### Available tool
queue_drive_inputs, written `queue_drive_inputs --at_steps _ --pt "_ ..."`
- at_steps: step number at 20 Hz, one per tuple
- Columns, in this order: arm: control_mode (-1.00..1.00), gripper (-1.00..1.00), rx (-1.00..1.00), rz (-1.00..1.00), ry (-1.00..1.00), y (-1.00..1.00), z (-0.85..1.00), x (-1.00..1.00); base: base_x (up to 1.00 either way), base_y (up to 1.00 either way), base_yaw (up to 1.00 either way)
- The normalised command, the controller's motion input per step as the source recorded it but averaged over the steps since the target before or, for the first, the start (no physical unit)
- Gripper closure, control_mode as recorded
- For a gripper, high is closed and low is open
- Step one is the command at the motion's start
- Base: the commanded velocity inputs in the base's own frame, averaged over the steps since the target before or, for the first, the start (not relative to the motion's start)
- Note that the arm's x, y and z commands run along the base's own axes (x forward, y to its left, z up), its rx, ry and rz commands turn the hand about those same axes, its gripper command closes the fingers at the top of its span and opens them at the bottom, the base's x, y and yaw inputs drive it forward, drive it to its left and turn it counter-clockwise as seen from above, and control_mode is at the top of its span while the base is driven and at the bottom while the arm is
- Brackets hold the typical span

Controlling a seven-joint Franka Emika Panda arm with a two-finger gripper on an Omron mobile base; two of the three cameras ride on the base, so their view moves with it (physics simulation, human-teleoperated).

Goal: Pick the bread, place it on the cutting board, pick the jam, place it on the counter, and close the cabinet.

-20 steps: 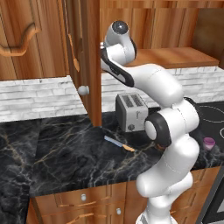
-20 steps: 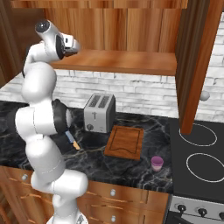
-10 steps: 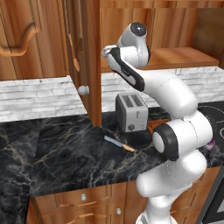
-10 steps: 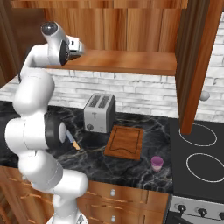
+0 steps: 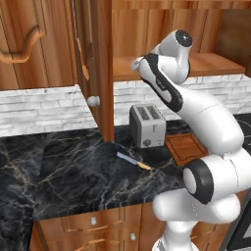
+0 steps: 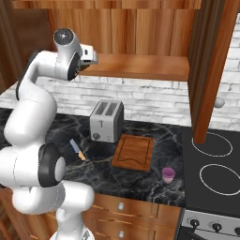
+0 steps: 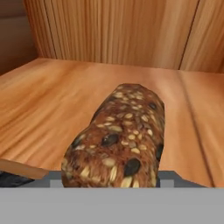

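The bread [image 7: 120,140], a dark seeded loaf, is held in my gripper at the wooden shelf of the open cabinet [image 6: 140,65], its near end right up against the hand. My gripper [image 6: 92,55] is raised to the shelf's left front edge, closed, with the loaf's end between its fingers. The cutting board [image 6: 135,152] lies bare on the black marble counter [image 6: 56,129], to the right of the toaster. The jam [image 6: 168,175], purple-topped, stands on the counter in front of the board's right corner. The cabinet doors [image 5: 93,73] stand open.
A silver toaster [image 6: 107,121] stands below the shelf. A knife [image 6: 77,150] with an orange handle lies to its left. The right cabinet door [image 6: 211,70] with its knob [image 6: 219,102] hangs over the stove [image 6: 215,159]. Wooden drawers run below the counter.
The arm has swung its upper joints to the right and drawn the hand back from the cabinet shelf. Board, jam, toaster and knife have stayed put.
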Motion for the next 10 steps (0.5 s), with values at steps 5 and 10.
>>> queue_drive_inputs --at_steps 5,10 --pt "-1.00 1.00 0.00 0.02 0.00 -0.21 0.00 -0.51 0.00 0.00 0.00" --pt "-1.00 1.00 0.00 0.00 0.00 -0.24 0.00 -0.50 0.00 0.00 0.00"
